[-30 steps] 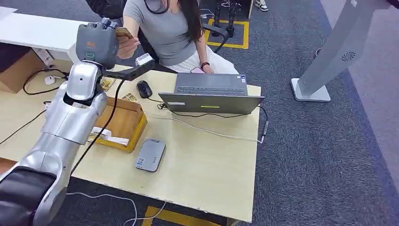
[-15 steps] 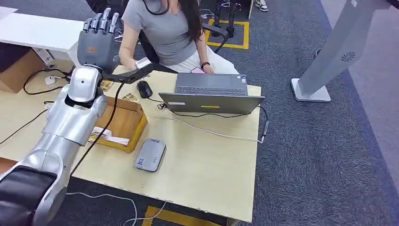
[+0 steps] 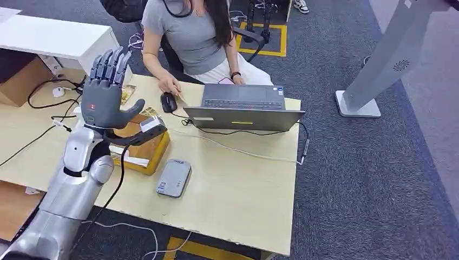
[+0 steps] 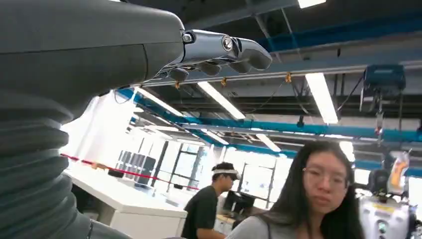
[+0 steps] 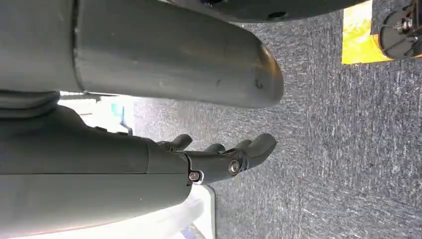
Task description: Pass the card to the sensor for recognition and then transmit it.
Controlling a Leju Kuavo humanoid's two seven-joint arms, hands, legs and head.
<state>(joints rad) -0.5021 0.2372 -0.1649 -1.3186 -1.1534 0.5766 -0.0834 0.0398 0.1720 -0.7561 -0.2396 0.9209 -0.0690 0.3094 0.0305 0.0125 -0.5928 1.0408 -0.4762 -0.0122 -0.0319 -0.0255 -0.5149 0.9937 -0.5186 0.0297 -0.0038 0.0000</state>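
Both my hands hold nothing: left hand (image 3: pixel 106 92) raised over the bench (image 3: pixel 238 184), fingers (image 3: pixel 111 60) spread; right hand (image 5: pixel 219 157) loosely open above carpet. The card is in the woman's right hand, beside the mouse.

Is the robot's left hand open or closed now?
Open: the left hand is raised above the table, fingers spread, holding nothing.

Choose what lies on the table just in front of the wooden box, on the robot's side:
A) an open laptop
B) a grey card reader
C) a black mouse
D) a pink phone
B: the flat grey card reader lies on the table beside the near edge of the wooden box.
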